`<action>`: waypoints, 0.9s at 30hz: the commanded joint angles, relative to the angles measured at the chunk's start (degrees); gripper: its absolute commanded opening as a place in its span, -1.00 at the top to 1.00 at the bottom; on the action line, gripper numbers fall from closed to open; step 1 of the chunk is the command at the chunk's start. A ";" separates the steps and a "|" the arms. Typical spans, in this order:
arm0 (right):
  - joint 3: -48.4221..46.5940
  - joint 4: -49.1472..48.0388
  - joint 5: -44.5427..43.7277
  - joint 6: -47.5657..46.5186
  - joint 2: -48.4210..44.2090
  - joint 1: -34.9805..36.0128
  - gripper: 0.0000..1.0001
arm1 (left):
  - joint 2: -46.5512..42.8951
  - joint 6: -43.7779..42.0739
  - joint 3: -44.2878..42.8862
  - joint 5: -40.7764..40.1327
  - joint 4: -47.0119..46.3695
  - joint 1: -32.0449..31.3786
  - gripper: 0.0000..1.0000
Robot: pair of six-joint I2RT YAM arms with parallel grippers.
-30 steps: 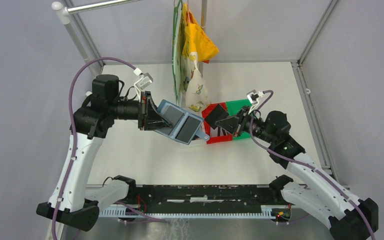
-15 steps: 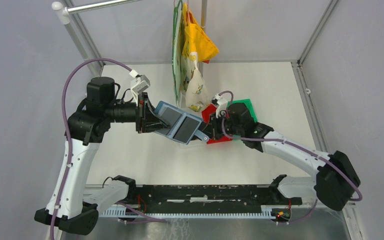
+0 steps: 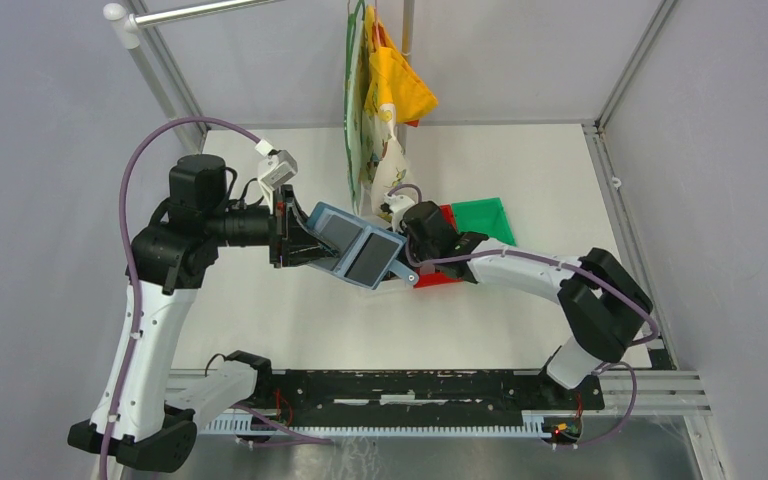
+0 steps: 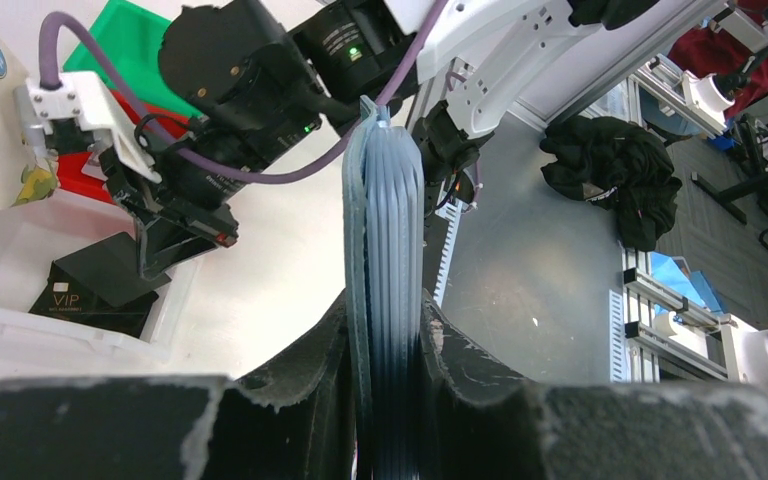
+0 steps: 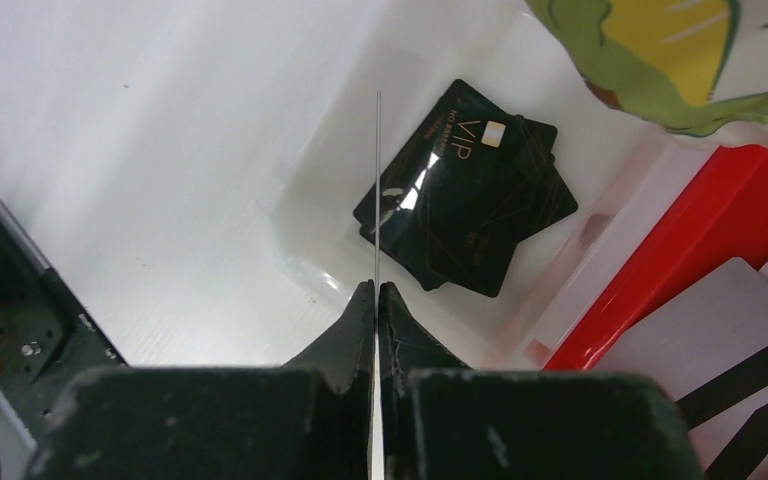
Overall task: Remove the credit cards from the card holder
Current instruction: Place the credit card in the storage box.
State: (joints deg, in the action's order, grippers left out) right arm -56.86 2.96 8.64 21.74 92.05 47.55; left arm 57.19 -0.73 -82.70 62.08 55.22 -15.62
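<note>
My left gripper (image 3: 295, 238) is shut on the teal-blue card holder (image 3: 358, 247) and holds it open above the table, with dark cards in its pockets. In the left wrist view the card holder (image 4: 385, 220) stands edge-on between the pads. My right gripper (image 5: 376, 287) is shut on a thin credit card (image 5: 377, 180), seen edge-on. It hangs over several black credit cards (image 5: 470, 215) lying in a white bin (image 5: 310, 235). In the top view the right gripper (image 3: 412, 238) sits just right of the card holder, its fingers hidden.
A red bin (image 5: 700, 215) holding pale grey-white cards (image 5: 705, 325) adjoins the white bin. A green bin (image 3: 482, 218) stands to the right of it. Cloth bags (image 3: 380, 110) hang from a rail at the back centre. The black rail (image 3: 400, 395) runs along the near edge.
My right arm has swung left from the red and green bins to over the white bin beside the card holder, still holding the card. My left arm has barely moved.
</note>
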 commanded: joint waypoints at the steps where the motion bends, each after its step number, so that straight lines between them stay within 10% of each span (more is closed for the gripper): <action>1: -2.49 -2.47 -3.74 -2.43 2.25 0.36 1.00 | -1.02 -0.82 -1.99 2.92 -2.07 -0.18 0.96; 14: -4.16 -6.21 -2.58 -2.97 8.31 0.53 0.97 | -1.22 -0.05 -1.78 3.48 -2.57 -0.19 0.96; 27: 0.00 -7.23 -6.62 -2.45 2.12 0.61 0.15 | -1.29 -0.12 -1.34 3.91 -2.55 -0.20 0.96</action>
State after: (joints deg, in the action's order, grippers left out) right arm -58.13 -0.84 5.10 19.31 99.50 48.16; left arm 56.88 -0.73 -82.70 63.29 55.20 -15.62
